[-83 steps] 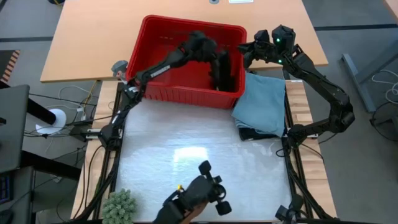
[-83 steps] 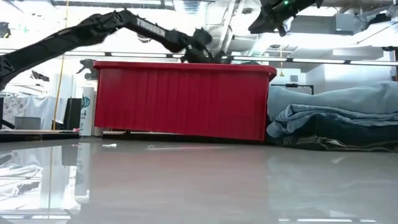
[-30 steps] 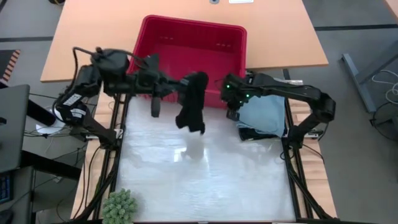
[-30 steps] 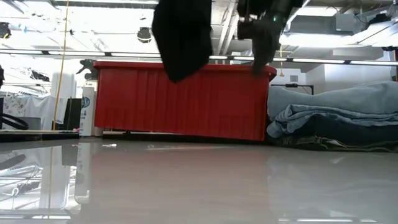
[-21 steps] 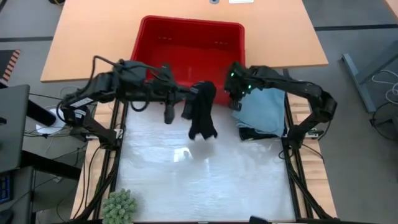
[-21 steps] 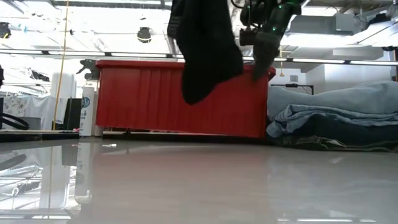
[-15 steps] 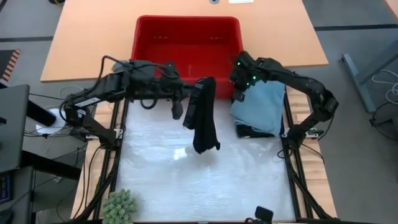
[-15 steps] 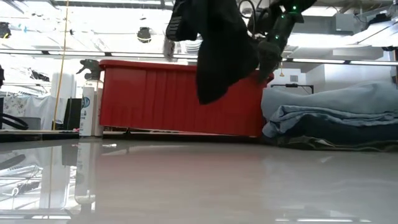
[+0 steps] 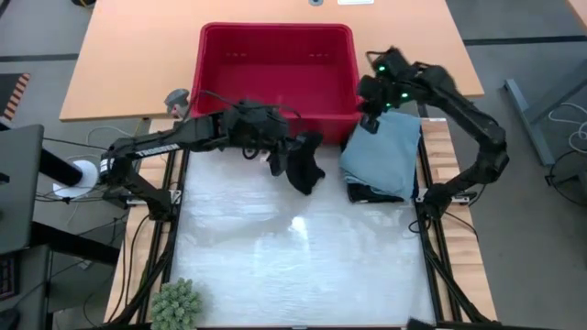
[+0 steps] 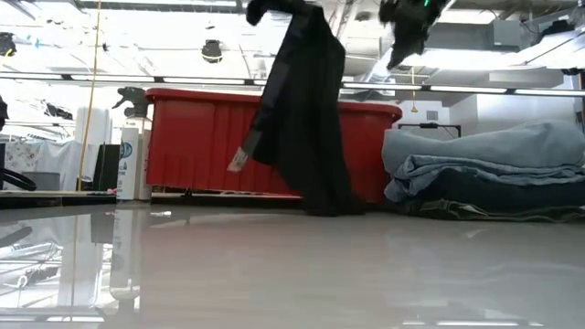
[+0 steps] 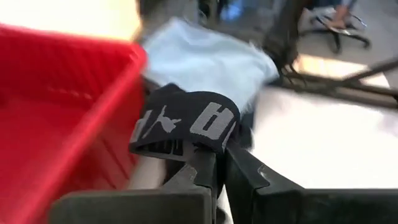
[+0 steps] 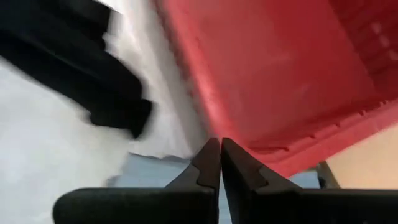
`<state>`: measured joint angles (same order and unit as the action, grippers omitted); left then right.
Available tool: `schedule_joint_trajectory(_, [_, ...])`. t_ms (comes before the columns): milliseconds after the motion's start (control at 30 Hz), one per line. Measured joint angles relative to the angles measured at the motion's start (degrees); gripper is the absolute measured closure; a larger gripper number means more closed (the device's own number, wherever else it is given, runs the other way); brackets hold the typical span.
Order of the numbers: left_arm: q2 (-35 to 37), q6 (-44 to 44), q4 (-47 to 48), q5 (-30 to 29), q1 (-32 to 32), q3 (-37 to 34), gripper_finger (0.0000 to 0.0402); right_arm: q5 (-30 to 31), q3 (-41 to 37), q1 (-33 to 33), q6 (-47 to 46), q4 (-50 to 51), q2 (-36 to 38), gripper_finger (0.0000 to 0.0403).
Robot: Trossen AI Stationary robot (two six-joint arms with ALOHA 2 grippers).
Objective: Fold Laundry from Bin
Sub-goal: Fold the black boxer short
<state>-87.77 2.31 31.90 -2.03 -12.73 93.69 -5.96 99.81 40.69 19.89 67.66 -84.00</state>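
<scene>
The left arm reaches out high across the front of the red bin (image 9: 275, 55), its left gripper (image 11: 219, 163) pinched tight on the waistband of a black garment (image 9: 303, 165) (grey lettering shows on the band). The cloth hangs just in front of the bin, its hem touching the worktop (image 9: 293, 266). The right arm is bent high, its right gripper (image 9: 367, 117) above the bin's right front corner, fingers (image 12: 205, 165) together and empty. Folded light blue laundry (image 9: 385, 156) lies just beside the bin's right side.
</scene>
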Motion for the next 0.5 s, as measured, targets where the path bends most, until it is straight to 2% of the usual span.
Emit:
schedule_joint_trajectory(200, [0.0, 2.3, -0.6, 2.7, 0.2, -7.6, 0.0357, -10.1, 6.1, -2.9, -3.5, 6.3, 4.2, 0.0355])
schedule_joint_trajectory(300, [0.0, 1.0, 1.5, 7.7, 1.2, -10.3, 0.0337, -14.7, 5.7, -6.0, -5.3, 7.2, 6.4, 0.0349])
schedule_joint_trajectory(400, [0.0, -1.1, 3.1, 12.9, 3.5, -13.1, 0.0325, -16.0, 4.7, -11.0, -5.6, 7.3, 7.4, 0.0341])
schedule_joint_trajectory(500, [0.0, -4.9, 4.0, 15.0, 6.7, -15.9, 0.0317, -16.0, 3.5, -16.6, -6.9, 7.1, 6.7, 0.0327])
